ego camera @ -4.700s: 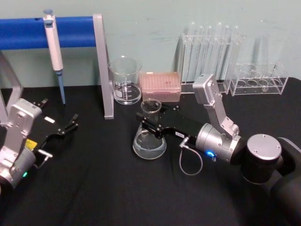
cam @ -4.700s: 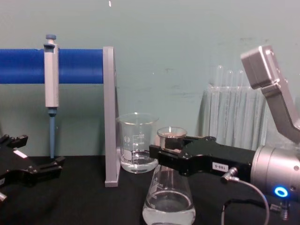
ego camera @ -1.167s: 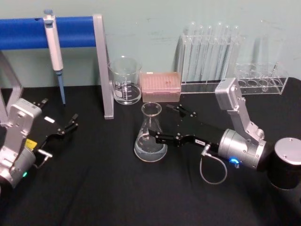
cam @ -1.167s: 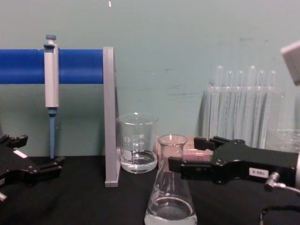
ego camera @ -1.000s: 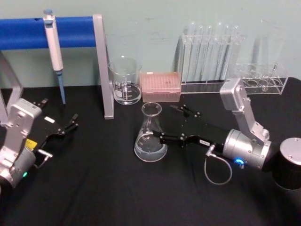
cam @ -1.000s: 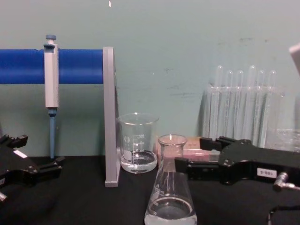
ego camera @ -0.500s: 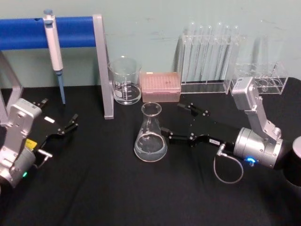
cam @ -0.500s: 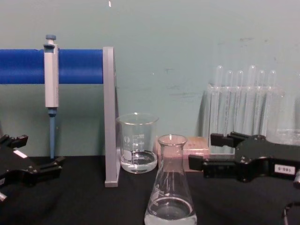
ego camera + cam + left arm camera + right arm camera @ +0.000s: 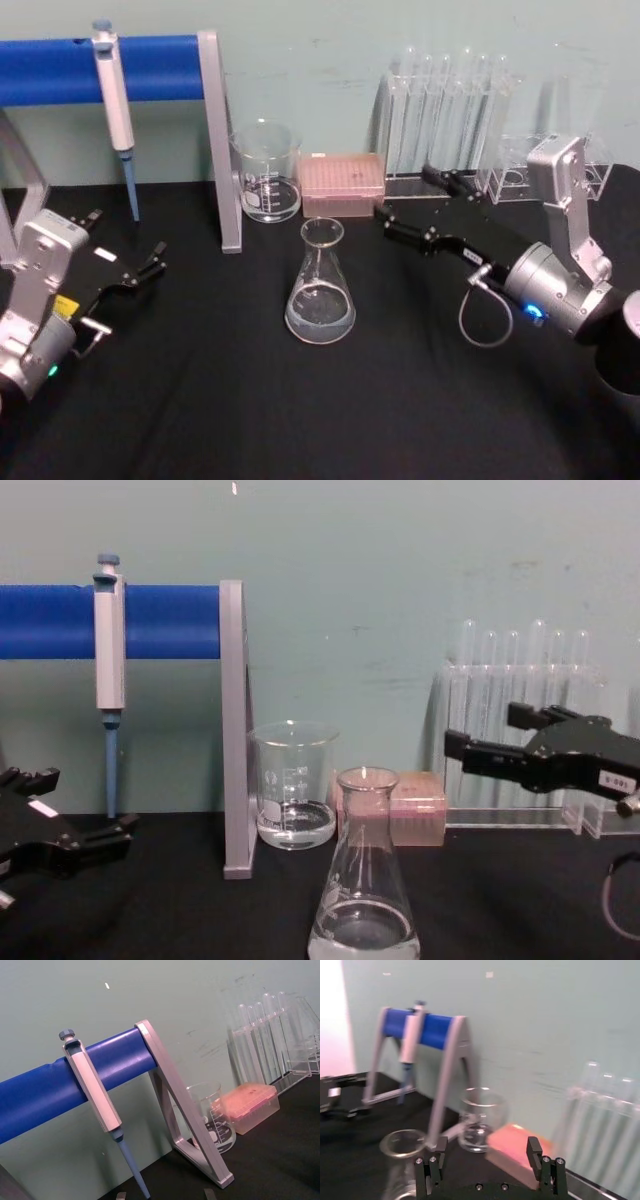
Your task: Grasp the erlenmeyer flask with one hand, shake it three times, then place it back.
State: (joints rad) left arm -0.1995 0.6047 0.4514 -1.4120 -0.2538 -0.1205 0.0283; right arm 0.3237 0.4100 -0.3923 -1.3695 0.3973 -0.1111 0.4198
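Standing upright on the black table, the clear cone-shaped flask holds a little clear liquid in its wide base. Right gripper hangs spread open, raised, apart from it. Left gripper rests open at the table's left.

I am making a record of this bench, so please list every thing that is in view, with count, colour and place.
flask: 1, clear, some liquid, upright at table centre
beaker: 1, clear, behind flask, by stand
tip box: 1, pink, right of beaker
pipette: 1, grey-blue, hanging on stand
stand: 1, blue bar, grey legs, back left
tube racks: 2, clear, back right
table: 1, black
left tool: black, open, parked left
right tool: black, open, raised right of flask
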